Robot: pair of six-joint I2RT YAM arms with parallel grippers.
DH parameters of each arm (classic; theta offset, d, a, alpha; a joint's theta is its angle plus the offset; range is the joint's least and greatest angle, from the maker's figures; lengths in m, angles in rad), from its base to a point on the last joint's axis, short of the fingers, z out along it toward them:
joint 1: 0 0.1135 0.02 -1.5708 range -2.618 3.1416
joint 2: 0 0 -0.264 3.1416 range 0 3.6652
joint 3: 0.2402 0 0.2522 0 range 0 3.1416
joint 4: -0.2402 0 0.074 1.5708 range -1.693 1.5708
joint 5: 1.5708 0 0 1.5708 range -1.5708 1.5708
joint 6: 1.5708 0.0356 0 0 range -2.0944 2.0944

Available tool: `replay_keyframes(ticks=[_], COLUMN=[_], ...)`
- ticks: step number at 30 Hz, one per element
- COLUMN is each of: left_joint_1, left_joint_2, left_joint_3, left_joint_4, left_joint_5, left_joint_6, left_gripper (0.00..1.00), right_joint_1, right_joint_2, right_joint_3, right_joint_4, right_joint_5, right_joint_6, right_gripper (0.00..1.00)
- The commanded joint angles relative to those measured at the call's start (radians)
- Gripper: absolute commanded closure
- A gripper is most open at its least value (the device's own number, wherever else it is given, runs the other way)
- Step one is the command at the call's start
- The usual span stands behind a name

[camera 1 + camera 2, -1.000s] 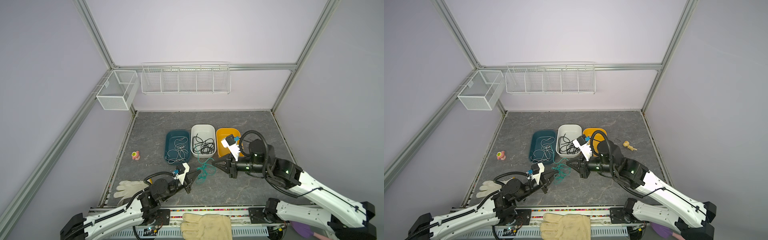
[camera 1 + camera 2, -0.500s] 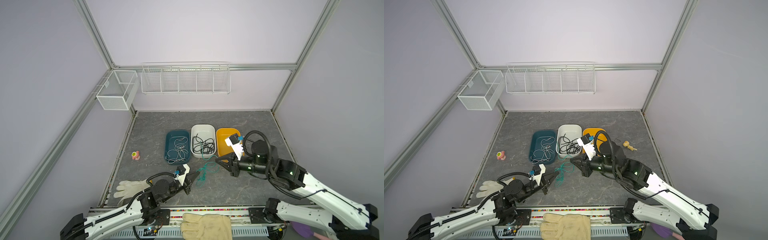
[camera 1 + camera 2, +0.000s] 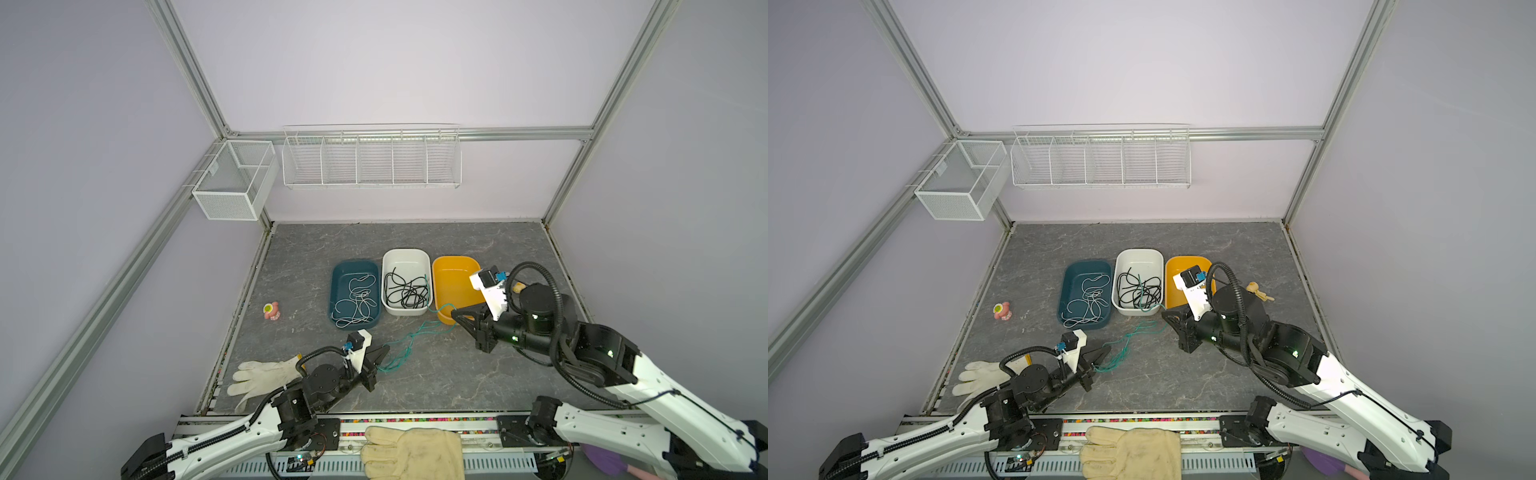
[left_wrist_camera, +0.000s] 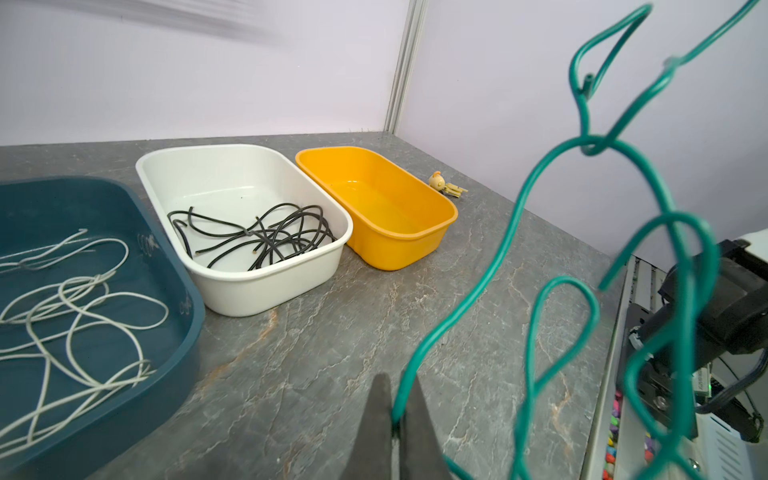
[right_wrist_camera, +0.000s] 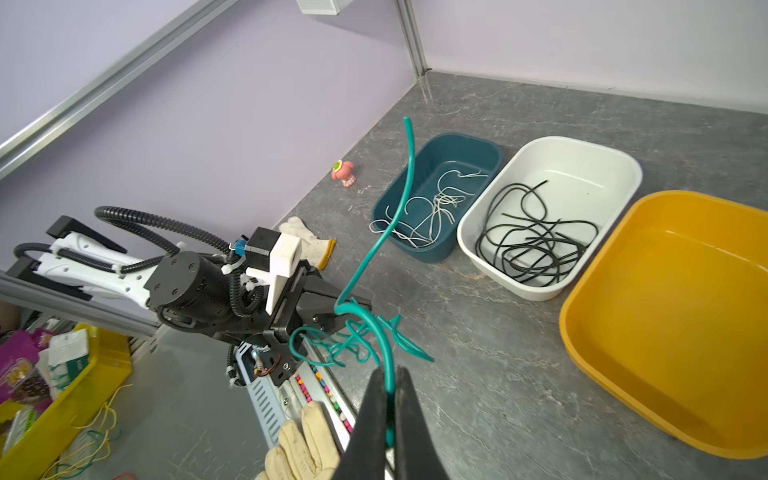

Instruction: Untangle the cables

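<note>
- Teal-green cable (image 4: 505,245) runs in the air between the two arms, in front of three trays, and each arm holds one part of it.
- The left fingers (image 4: 376,419) are closed on one strand of the teal-green cable. In the left wrist view the strand comes out between the two dark tips and goes up into several loops that cross each other.
- The right fingers (image 5: 374,415) are closed on another part of the same cable, near the front corner of the yellow tray (image 3: 455,286). In the right wrist view the strand passes between the tips.
- In both top views most of the loops are bunched just beside the left fingers, and a thinner stretch goes from there to the right fingers.
- The white cables (image 3: 353,303) lie loose inside the dark teal tray (image 3: 355,266).
- The black cables (image 3: 407,291) lie in a loose heap inside the white tray (image 3: 405,254), which is the middle one.
- The three trays stand side by side on the grey marbled tabletop (image 3: 457,374).
- A white glove (image 3: 262,374) lies at the left edge of the tabletop, near the left arm.
- A bigger cream glove (image 3: 415,453) lies over the front rail (image 3: 457,420).
- A small pink toy (image 3: 272,311) stands to the left of the dark teal tray, apart from it.
- A small wooden figure (image 3: 1258,291) lies to the right of the yellow tray.
</note>
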Motion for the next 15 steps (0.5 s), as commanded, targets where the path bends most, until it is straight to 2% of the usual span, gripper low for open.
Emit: replay_keyframes(ticks=[1,7,15], left_joint_1=[0.0,0.0,0.0], left_joint_2=[-0.018,-0.03,0.012], left_joint_3=[-0.043,-0.048,-0.044], left_joint_4=[-0.087,-0.098,-0.092], left_joint_5=[-0.077,-0.118,-0.175], left_joint_6=[-0.055,-0.062,-0.079], left_gripper=[1.0,1.0,1.0], right_joint_1=[-0.016,-0.038,-0.057], right_joint_2=[-0.052,-0.043,-0.068], right_joint_3=[0.064,0.116,0.159], right_joint_4=[-0.052,-0.156,-0.217], right_joint_5=[0.108,0.216,0.243], right_joint_6=[-0.037,-0.034,-0.038], right_gripper=[0.93,0.93,0.93])
